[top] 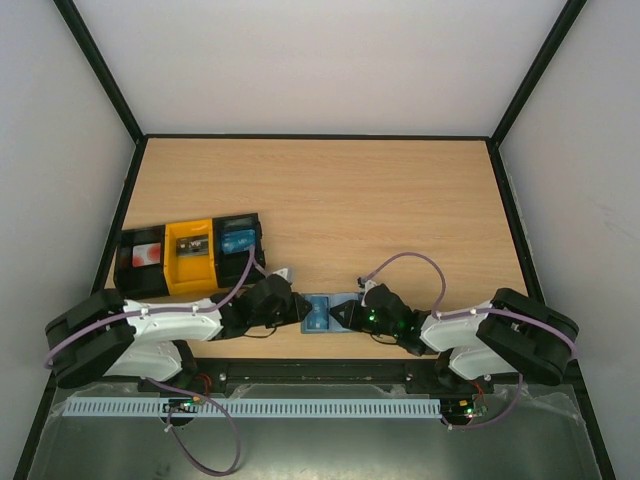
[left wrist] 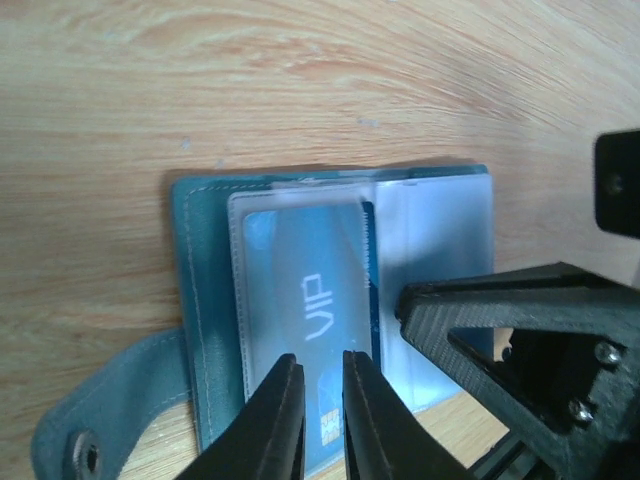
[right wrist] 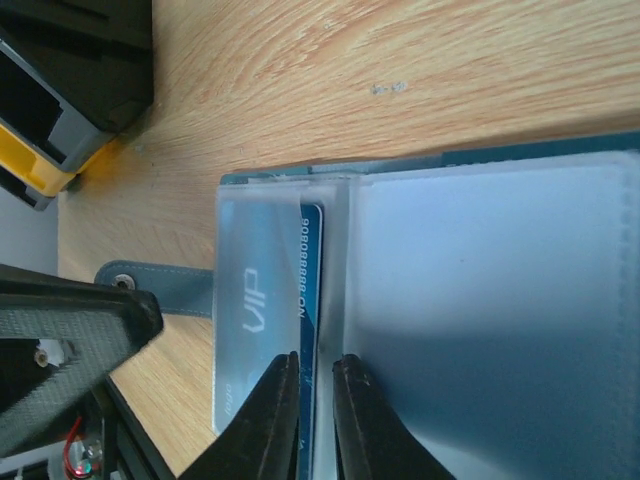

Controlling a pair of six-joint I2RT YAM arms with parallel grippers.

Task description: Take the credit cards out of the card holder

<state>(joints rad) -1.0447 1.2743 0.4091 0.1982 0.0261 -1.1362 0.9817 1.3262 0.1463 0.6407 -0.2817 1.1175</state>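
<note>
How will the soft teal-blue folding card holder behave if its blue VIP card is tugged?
Probably floppy: the teal-blue card holder is thin fabric with a loose strap tab, so it may drag along. The glossy clear sleeve looks slippery; the VIP card likely stays stiff.

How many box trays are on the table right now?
3, in a row at the table's left edge: the left black tray outermost, the yellow tray in the middle, the right black tray nearest the card holder. None looks hidden.

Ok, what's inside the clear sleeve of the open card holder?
A blue card printed VIP shows through the clear sleeve of the card holder. Whether other cards lie under it is hidden.
</note>
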